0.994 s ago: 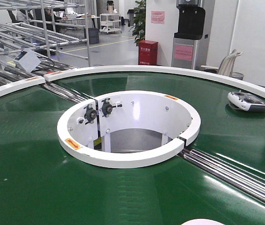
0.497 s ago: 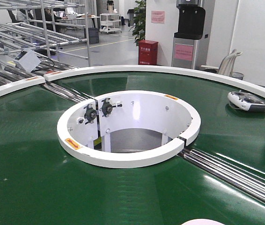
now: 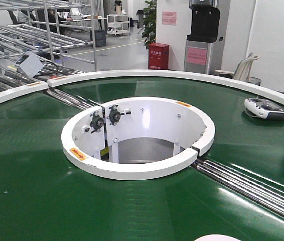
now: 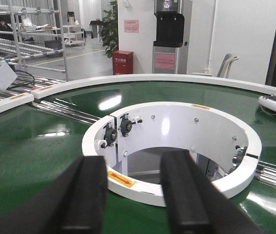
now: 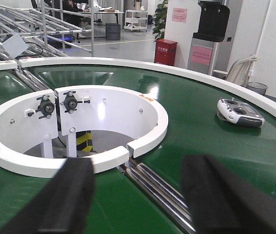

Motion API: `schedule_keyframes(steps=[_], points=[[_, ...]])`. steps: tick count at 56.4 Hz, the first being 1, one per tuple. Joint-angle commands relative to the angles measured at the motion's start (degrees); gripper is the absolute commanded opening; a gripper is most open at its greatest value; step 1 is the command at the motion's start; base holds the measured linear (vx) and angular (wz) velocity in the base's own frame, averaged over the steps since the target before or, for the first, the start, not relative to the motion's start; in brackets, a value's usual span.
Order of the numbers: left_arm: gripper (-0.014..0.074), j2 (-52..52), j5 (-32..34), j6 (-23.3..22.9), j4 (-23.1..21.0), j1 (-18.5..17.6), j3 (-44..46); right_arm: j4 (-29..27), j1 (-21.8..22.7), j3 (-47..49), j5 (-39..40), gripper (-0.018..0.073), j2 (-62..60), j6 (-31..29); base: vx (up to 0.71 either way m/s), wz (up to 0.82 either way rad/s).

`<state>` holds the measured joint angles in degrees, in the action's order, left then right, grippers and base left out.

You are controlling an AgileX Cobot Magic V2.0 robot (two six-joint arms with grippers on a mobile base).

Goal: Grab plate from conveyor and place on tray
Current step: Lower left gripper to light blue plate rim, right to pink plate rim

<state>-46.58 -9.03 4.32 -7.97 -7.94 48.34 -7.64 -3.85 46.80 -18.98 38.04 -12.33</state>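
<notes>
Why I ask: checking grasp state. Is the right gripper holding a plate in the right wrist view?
No, the right gripper is open, its fingers apart with only the green conveyor showing between them.

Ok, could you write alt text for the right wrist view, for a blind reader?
Two blurred black fingers of the right gripper stand apart, empty, over a green conveyor belt. Beyond them lie a white ring around the central opening, steel rollers, and a grey remote control on the belt.

L end effector (image 4: 134,168), R end effector (image 5: 139,170): both spread, empty
</notes>
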Motion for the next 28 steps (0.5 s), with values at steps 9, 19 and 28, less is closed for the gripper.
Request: schedule_keyframes(steps=[9, 19, 28], points=[[0.0484, -1.06, 3.08, -1.09, -0.57, 0.01, 1.74, -1.9, 0.36, 1.92, 2.79, 0.0592, 0.23, 1.11, 0.0, 0.0], [0.0482, -4.71, -7.71, -3.26, -1.18, -2.04, 2.76, -2.56, 0.36, 3.38, -7.91, 0.0567, 6.18, 4.61, 0.0, 0.0], [0.0482, -15.03, -21.42, -2.93, -3.98, -4.34, 6.8, -2.56, 0.36, 7.79, -19.45, 0.0537, 18.77, 5.31, 0.0, 0.0]])
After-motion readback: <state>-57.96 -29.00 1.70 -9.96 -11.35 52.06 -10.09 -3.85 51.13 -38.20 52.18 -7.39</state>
